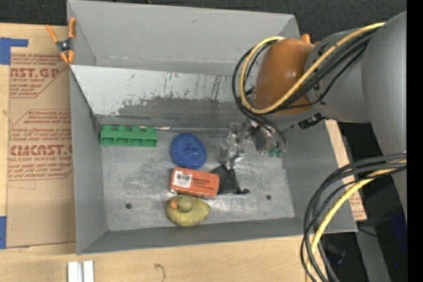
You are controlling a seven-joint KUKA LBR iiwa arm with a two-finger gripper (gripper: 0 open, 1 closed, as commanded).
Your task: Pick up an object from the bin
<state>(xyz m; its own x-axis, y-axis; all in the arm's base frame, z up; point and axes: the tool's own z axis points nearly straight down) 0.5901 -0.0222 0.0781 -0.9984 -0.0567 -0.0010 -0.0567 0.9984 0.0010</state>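
My gripper (230,156) hangs low over the bin floor, right of centre, its metal fingers pointing down. Just below and left of it lies an orange rectangular block (195,183) with a white barcode label, with a small black piece (230,183) at its right end, under the fingertips. A blue round scrubby ball (188,150) lies left of the gripper. A yellow rubber duck (187,211) sits in front of the orange block. Nothing shows between the fingers.
A green toothed brick (129,135) lies at the back left of the bin floor. The arm with its orange cover and looped cables hangs over the bin's right side. Bare floor lies at front left and right.
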